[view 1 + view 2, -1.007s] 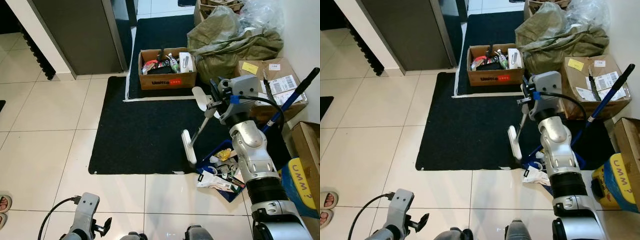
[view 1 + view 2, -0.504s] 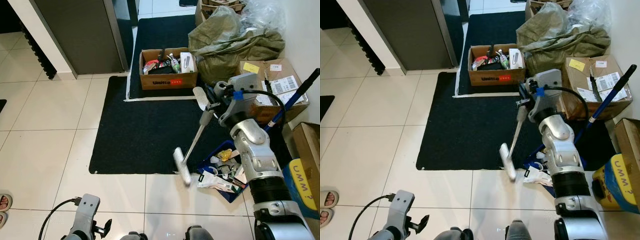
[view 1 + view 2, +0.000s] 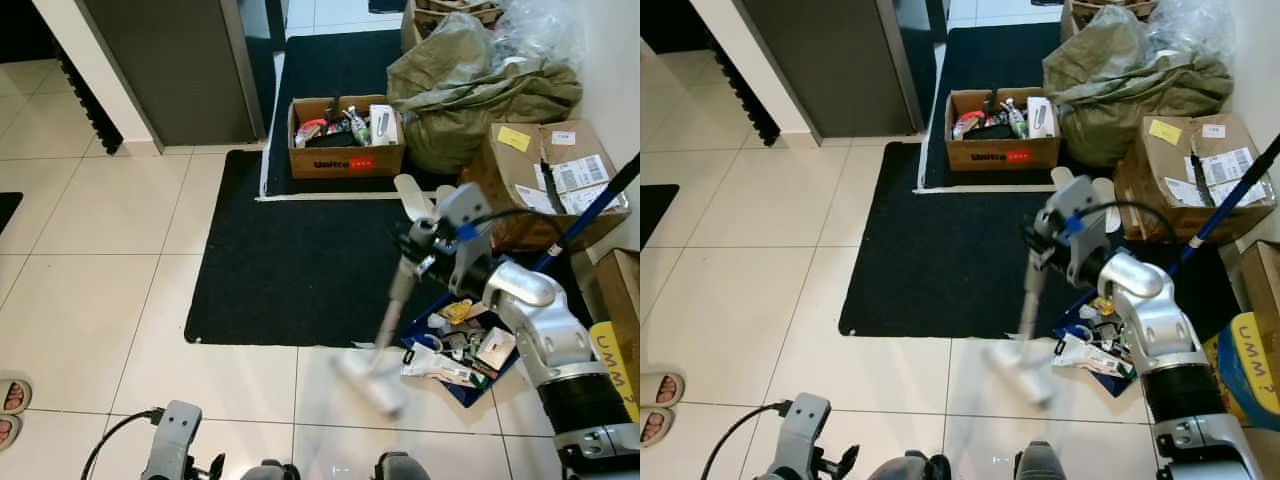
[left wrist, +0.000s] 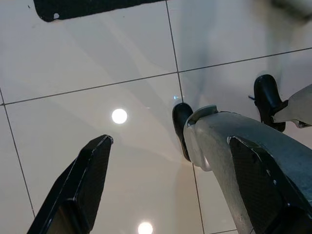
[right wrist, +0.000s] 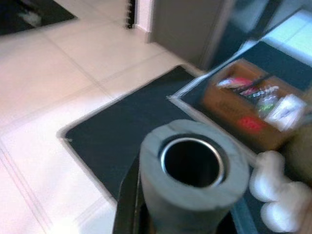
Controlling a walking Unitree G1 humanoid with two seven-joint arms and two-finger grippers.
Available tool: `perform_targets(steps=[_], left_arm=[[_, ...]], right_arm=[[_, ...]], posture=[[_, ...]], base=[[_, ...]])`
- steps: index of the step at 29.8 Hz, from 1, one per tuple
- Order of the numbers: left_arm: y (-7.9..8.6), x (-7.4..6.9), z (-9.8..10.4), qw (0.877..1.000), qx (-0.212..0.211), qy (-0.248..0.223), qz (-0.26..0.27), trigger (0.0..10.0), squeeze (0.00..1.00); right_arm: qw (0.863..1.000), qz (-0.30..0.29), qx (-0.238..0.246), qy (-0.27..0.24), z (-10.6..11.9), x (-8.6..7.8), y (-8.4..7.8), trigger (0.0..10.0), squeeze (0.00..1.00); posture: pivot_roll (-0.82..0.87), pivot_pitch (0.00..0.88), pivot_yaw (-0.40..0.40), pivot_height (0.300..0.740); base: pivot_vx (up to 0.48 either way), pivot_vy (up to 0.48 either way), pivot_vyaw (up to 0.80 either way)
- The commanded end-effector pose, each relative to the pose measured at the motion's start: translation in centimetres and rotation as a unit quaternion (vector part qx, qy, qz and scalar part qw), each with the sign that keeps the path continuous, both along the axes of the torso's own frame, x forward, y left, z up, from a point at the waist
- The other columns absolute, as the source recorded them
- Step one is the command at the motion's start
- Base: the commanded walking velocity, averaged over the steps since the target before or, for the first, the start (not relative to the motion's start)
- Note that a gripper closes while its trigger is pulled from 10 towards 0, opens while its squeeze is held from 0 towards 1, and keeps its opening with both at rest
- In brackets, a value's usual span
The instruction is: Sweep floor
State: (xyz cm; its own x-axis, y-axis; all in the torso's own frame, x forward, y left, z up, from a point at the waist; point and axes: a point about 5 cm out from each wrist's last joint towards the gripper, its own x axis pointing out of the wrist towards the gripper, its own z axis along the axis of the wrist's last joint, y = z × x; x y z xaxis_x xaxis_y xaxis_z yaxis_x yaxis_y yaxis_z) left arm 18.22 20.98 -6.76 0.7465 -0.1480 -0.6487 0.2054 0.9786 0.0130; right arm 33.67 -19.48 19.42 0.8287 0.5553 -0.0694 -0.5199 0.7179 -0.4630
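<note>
My right gripper [image 3: 421,247] is shut on the grey handle [image 3: 398,290] of a small broom. The handle slants down toward me, and its white brush head [image 3: 368,379] is blurred over the white tile just past the mat's near edge. In the right wrist view the handle's hollow grey end [image 5: 194,168] sits close to the camera. A blue dustpan [image 3: 447,383] holding wrappers and scraps [image 3: 462,340] lies to the right of the brush; its long blue pole [image 3: 594,207] leans up to the right. My left gripper [image 4: 170,190] hangs low over the tile, fingers [image 4: 78,190] apart.
A black mat [image 3: 290,260] covers the floor ahead. Behind it stand an open cardboard box of items [image 3: 345,137], a green sack [image 3: 470,85] and taped cartons [image 3: 555,170]. A yellow container [image 3: 620,362] is at the right edge, sandals [image 3: 10,398] at the left.
The brush head has swung from the mat's edge beside the dustpan out onto the white tile toward me. My right arm has dropped lower and leftward.
</note>
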Motion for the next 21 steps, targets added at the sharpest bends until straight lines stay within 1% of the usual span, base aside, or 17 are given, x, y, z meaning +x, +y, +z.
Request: perform_targets(steps=[1, 2, 3, 4, 6, 8, 12, 18, 21], left_arm=[[0.6, -1.4, -0.6, 1.0, 0.004, 0.026, 0.007, 10.0, 0.0], [0.6, -1.4, -0.6, 1.0, 0.004, 0.026, 0.007, 10.0, 0.0], [0.6, -1.4, -0.6, 1.0, 0.005, 0.026, 0.007, 10.0, 0.0], [0.6, -1.4, -0.6, 1.0, 0.005, 0.026, 0.007, 10.0, 0.0], [0.6, -1.3, -0.6, 1.0, 0.004, 0.024, 0.008, 10.0, 0.0], [0.6, -1.3, -0.6, 1.0, 0.004, 0.024, 0.008, 10.0, 0.0], [0.6, -1.4, -0.6, 1.0, 0.004, 0.024, 0.007, 10.0, 0.0], [0.5, -1.6, -0.8, 1.0, 0.004, 0.028, 0.005, 10.0, 0.0], [0.4, -1.8, -0.8, 1.0, 0.003, 0.031, 0.002, 10.0, 0.0]], right_arm=[[0.999, 0.019, -0.025, -0.042, 0.7, -0.3, 0.9, 10.0, 0.0], [0.999, 0.019, -0.025, -0.042, 0.7, -0.3, 0.9, 10.0, 0.0], [0.997, 0.022, -0.047, -0.053, 0.7, -0.4, 1.1, 10.0, 0.0], [0.997, 0.022, -0.047, -0.053, 0.7, -0.4, 1.1, 10.0, 0.0], [0.995, 0.03, -0.079, -0.051, 0.2, -0.6, 1.3, 10.0, 0.0], [0.994, 0.032, -0.087, -0.053, 0.2, -0.6, 1.3, 10.0, 0.0], [0.994, 0.031, -0.084, -0.06, 0.4, -0.6, 1.3, 10.0, 0.0], [0.994, 0.023, -0.061, -0.085, 1.1, -0.5, 1.3, 10.0, 0.0], [0.99, -0.011, -0.037, -0.136, 2.7, 0.1, 0.8, 10.0, 0.0]], posture=[[-0.08, 0.261, 0.091, 0.74], [-0.08, 0.261, 0.091, 0.74], [-0.08, 0.261, 0.091, 0.74], [-0.08, 0.261, 0.091, 0.74], [-0.07, 0.267, 0.091, 0.74], [-0.07, 0.267, 0.092, 0.74], [-0.07, 0.269, 0.09, 0.74], [-0.07, 0.269, 0.09, 0.74], [-0.07, 0.271, 0.089, 0.74]], base=[[0.0, 0.0, 0.0], [0.0, 0.0, 0.0], [0.0, 0.0, 0.0], [0.0, 0.0, 0.0], [0.0, 0.0, 0.0], [0.0, 0.0, 0.0], [0.0, 0.0, 0.0], [0.0, 0.0, 0.0], [0.0, 0.0, 0.0]])
